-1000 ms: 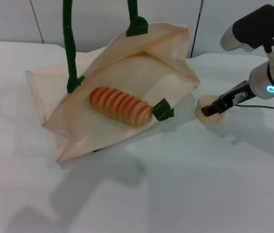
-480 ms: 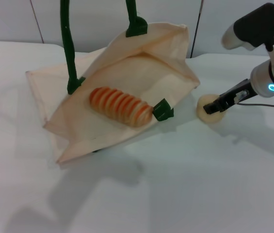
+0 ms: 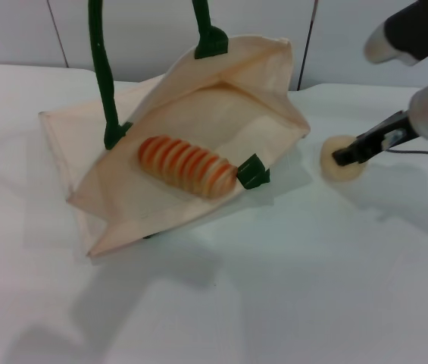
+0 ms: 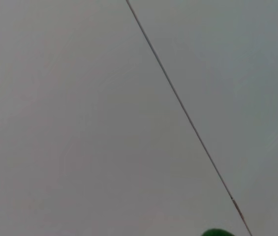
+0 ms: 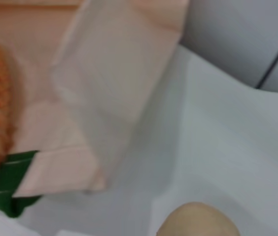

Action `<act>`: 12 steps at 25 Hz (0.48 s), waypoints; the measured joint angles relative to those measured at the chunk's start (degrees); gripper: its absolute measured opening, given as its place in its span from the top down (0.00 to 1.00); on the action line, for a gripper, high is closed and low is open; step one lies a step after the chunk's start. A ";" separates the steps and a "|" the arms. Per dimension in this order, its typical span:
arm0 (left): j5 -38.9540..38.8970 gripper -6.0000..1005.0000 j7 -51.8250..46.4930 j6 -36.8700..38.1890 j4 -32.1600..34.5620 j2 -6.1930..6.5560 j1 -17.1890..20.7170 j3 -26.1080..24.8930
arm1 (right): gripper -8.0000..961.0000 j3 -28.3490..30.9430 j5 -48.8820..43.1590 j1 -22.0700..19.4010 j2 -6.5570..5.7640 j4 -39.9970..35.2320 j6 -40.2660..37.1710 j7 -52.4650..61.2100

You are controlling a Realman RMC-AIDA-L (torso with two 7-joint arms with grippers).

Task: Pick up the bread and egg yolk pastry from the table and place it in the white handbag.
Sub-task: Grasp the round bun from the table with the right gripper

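Right hand point(image 3: 344, 158) sits on the egg yolk pastry point(image 3: 342, 168), and its dark fingers look closed on the top of the little ball. The pastry looks as if it is just off the white surface point(image 3: 289, 273), a little way to the right of the white handbag point(image 3: 198, 129); I cannot say for sure that it is lifted.

To do this step well, I think the hand should hold the soft ball gently, lift it above the bag's edge, carry it over the open mouth and let go low, beside the bread point(image 3: 187, 165).

The pastry is round, so it points no special way. The bread already lies inside the bag. Its long side runs from the far left down to the near right, toward a green tab point(image 3: 252, 171).

Farther back, two green handles point(image 3: 101, 72) go straight up out of the head view. The left hand is high above the table, most likely holding the handles, but I cannot tell whether it moves.
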 joint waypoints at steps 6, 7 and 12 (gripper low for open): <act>0.01 0.83 -0.01 0.25 0.00 0.05 0.17 -0.54 | 0.48 3.32 -2.48 -4.50 0.29 -12.95 -7.75 0.28; 0.00 0.83 -0.01 0.26 -0.03 0.06 0.18 -0.69 | 0.48 3.32 -2.42 -5.31 0.36 -15.12 -9.02 0.45; 0.01 0.83 0.26 0.53 -0.43 0.08 0.32 -1.11 | 0.49 2.99 -1.13 -8.61 0.67 -23.83 -14.43 0.96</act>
